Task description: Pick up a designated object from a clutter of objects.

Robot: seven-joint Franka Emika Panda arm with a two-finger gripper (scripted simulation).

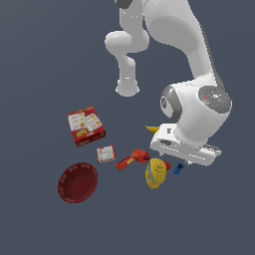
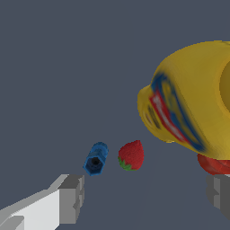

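Blue piece [image 2: 95,159] lies ungrasped beside the strawberry [image 2: 131,155]; the gripper [image 2: 146,194], fingers apart, seemingly hovers above. Descent, grasp and lift remain.

Even, flat sim lighting in both views; moderate brightness, no glare. Desk [image 1: 40,60] is uniform dark grey-blue w/ no clear cast shadows under objs. White arm [image 1: 194,99] shows soft shading, brighter on upper surfaces, so light seems to come from above. Exterior view low-res, edges slightly jaggy. Wrist view: mustard bottle [image 2: 188,103] close-up, label texture smeared/blurry; strawberry [image 2: 131,155] fairly crisp. No edge distortion.
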